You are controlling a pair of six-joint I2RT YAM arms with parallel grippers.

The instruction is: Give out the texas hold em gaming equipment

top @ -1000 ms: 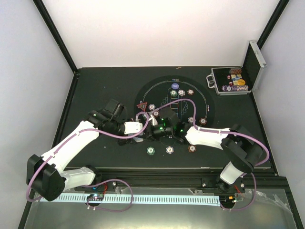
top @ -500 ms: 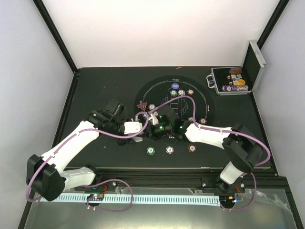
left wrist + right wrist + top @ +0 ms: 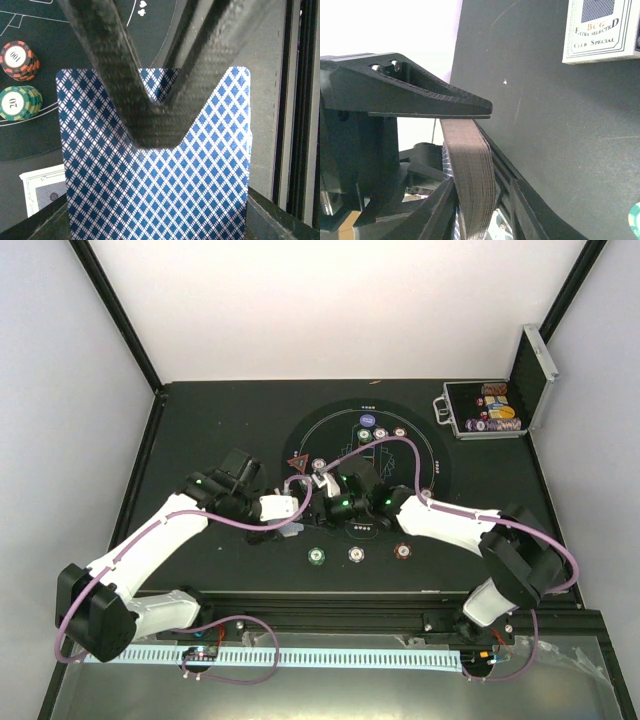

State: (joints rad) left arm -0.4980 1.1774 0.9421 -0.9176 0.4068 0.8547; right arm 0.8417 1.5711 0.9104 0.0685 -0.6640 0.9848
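My left gripper (image 3: 297, 510) is shut on a deck of cards (image 3: 150, 190) with blue diamond backs, and its black jaws show at the deck's two lower corners. My right gripper (image 3: 322, 502) is right against it over the round felt. Its carbon-fibre fingers (image 3: 155, 125) lie in a V across the deck's top card. The right wrist view shows the deck edge-on (image 3: 470, 190). Green (image 3: 317, 556), pale (image 3: 356, 554) and brown (image 3: 403, 551) chips lie in a row in front. A red triangle (image 3: 296, 462) lies behind the grippers.
The open silver-edged case (image 3: 485, 410) with coloured chips stands at the back right. More chips (image 3: 381, 433) and a blue disc (image 3: 367, 420) lie at the felt's far side. The card box (image 3: 600, 30) lies near the grippers, and chip stacks (image 3: 19, 60) lie left of the deck.
My right gripper has moved a little right, drawing away from the left gripper. The left arm has hardly moved.
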